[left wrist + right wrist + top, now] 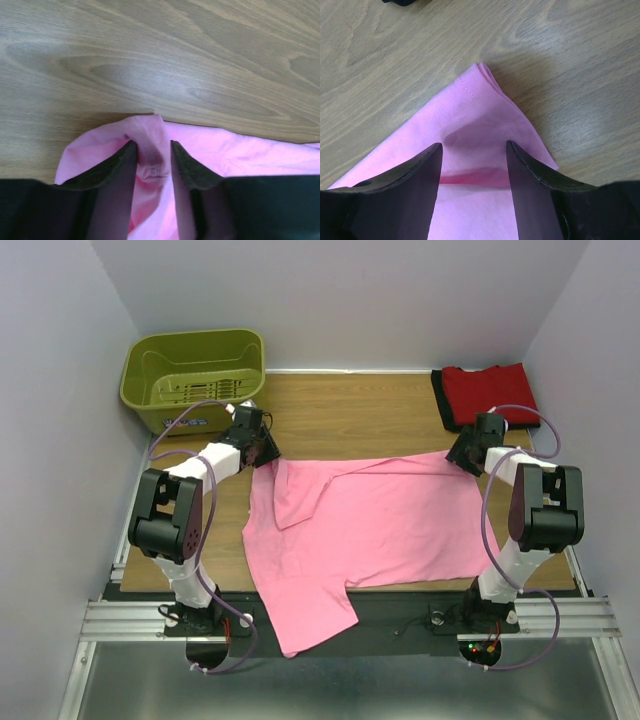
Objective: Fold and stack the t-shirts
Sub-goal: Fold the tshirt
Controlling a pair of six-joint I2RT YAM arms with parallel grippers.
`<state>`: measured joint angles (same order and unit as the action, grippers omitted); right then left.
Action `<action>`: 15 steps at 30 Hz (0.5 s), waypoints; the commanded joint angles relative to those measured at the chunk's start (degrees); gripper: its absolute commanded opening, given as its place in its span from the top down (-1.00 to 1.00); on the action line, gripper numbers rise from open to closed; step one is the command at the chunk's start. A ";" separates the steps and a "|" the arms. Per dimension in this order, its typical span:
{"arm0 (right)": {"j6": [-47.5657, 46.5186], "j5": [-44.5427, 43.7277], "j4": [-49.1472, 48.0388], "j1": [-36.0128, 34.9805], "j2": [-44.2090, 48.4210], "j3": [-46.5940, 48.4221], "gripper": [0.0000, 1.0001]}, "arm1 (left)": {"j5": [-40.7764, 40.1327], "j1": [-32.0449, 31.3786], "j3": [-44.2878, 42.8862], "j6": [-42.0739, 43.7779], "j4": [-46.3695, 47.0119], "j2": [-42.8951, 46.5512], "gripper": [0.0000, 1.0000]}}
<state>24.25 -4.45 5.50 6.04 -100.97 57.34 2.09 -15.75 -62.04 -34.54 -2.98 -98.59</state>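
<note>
Shows pink t-shirt (380, 525) spread across middle of wooden table (340, 405), its far-right corner close to the folded ones. Has one end of it hanging over near edge between the two arm bases, and a flap turned back over the cloth on its left side. Puts left claw (262, 448) down at shirt's far-left corner. In left wrist view, shows its dark fingers (112, 170) part-way apart with a raised ridge of pink cloth standing between them and seeming to touch both. Cannot tell whether that ridge is pinched or only straddled. Puts right claw (468, 452) at shirt's far-right corner. In right wrist view, shows it spread wide, fingers (410, 180) straddling the pointed pink corner, which lies flat on the wood, gripping nothing. Places red t-shirt (487, 390) folded at far-right corner of table, just beyond right claw, resting on black t-shirt (441, 400), seen only as an edge along its left side. Places olive-green basket (150, 390) at far left, just beyond left claw.
</note>
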 commanded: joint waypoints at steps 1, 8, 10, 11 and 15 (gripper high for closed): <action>0.45 0.32 1.27 0.64 -1.86 -1.97 -0.20 | -1.65 -0.34 -1.77 -0.08 -0.97 0.24 0.28; 0.97 0.40 1.27 1.69 -2.30 -2.15 -0.20 | -6.04 0.36 -0.45 1.06 -2.38 2.68 1.00; 0.98 0.67 1.36 2.57 -2.22 -2.41 -0.20 | -6.13 1.77 0.34 1.15 -2.20 4.79 1.00; 1.15 0.58 1.27 2.92 -2.22 -2.50 -0.20 | -6.04 2.47 0.78 1.06 -2.20 5.94 1.00; 1.68 1.28 1.27 4.15 -2.48 -2.59 -0.20 | -5.69 3.79 4.28 0.45 -1.50 13.83 1.00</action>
<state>25.43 -2.24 4.82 8.32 -100.97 57.14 -1.83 -13.19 -59.83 -34.37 -5.50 -93.84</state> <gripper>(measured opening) 0.599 0.021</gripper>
